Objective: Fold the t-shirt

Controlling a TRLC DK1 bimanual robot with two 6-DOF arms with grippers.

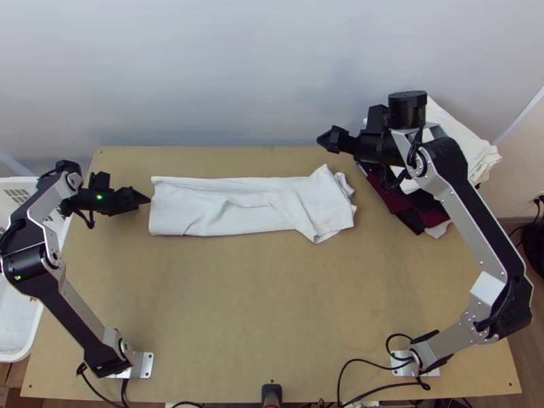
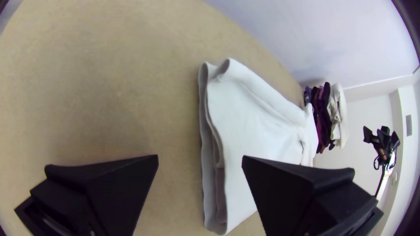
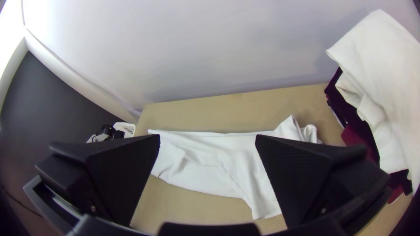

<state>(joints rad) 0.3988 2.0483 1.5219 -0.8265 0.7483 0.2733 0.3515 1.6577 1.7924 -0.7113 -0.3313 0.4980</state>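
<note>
The white t-shirt lies as a long folded strip across the table's upper half, with layered edges at its left end and a wider, loosely folded right end. Just off that left end is my left gripper, holding nothing. In the left wrist view my left gripper is open, the shirt partly behind one finger. Up and right of the shirt, above the table's far edge in the picture, is my right gripper. In the right wrist view my right gripper stands open and empty, the shirt beyond it.
A pile of folded clothes, white over dark red, lies at the table's far right, partly under the right arm. A white basket stands at the left edge. A pale wall rises behind the table.
</note>
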